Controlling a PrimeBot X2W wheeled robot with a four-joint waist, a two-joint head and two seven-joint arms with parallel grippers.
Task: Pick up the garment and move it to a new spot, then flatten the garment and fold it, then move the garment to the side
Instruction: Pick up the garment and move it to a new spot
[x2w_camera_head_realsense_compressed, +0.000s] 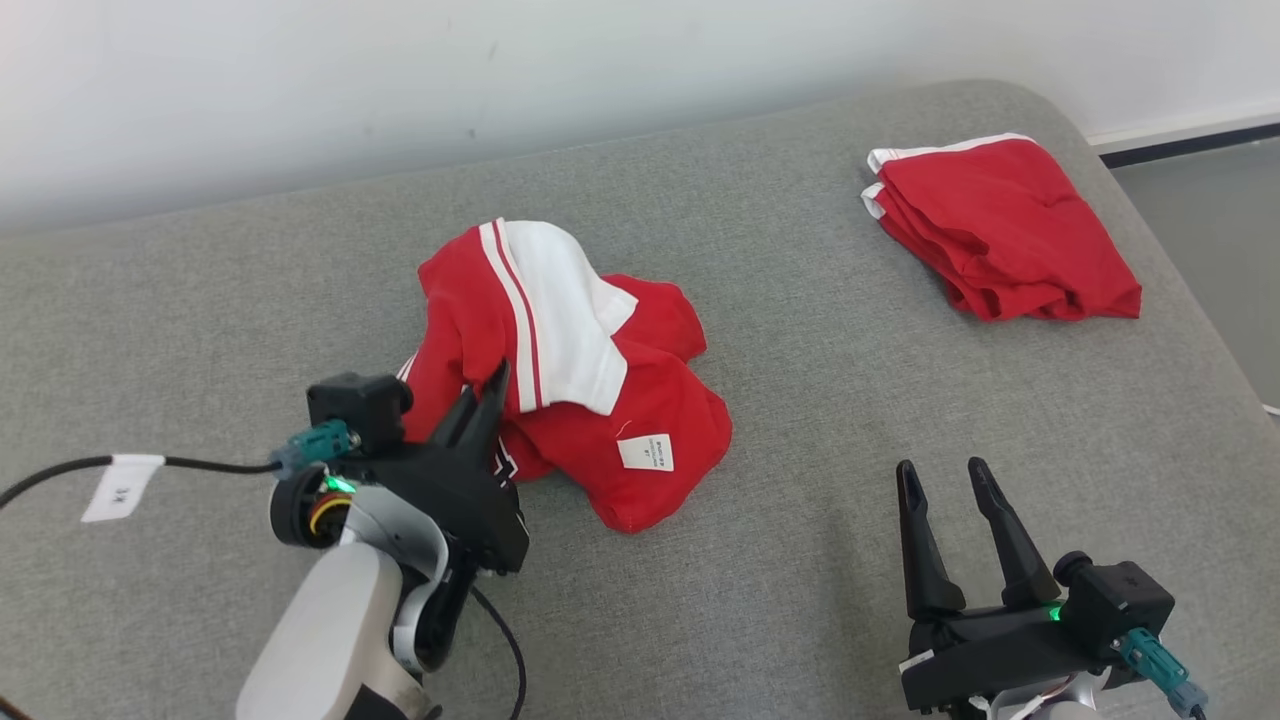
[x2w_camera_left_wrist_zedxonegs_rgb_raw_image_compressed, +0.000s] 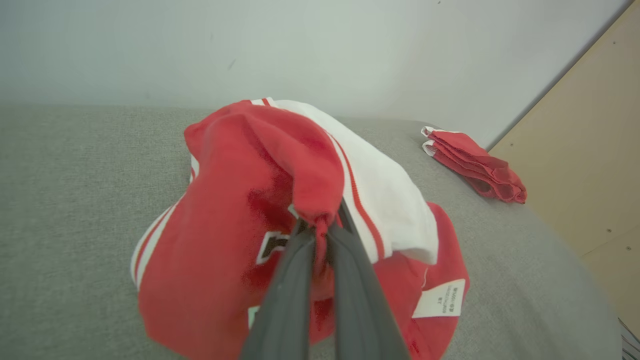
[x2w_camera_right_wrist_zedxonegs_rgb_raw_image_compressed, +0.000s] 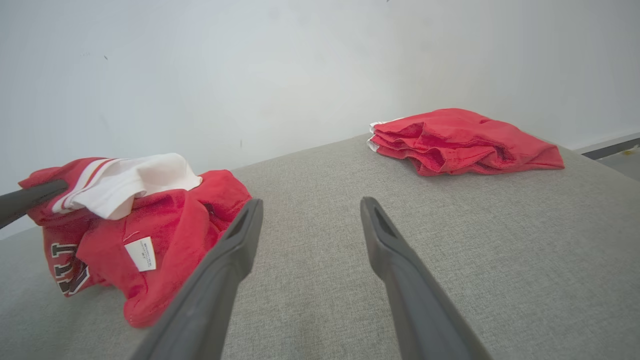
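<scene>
Garment (x2w_camera_head_realsense_compressed: 600, 400) lay crumpled on the grey upholstered surface (x2w_camera_head_realsense_compressed: 800, 520), judged soft, light and limp. Left gripper (x2w_camera_head_realsense_compressed: 497, 375) was clenched on a bunched red fold; right gripper (x2w_camera_head_realsense_compressed: 940, 468) stood released. Hem corners would suit spreading.

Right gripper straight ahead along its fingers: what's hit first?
Likely bare grey cushion, then the wall; the right gripper points between the crumpled red jersey and the folded red garment. Depth unclear.

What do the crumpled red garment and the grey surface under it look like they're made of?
The crumpled garment looks like soft matte knit, probably cotton jersey: it bunches in limp folds. The grey surface looks like matte woven upholstery fabric, by its speckled weave; the rounded edge suggests padding.
</scene>
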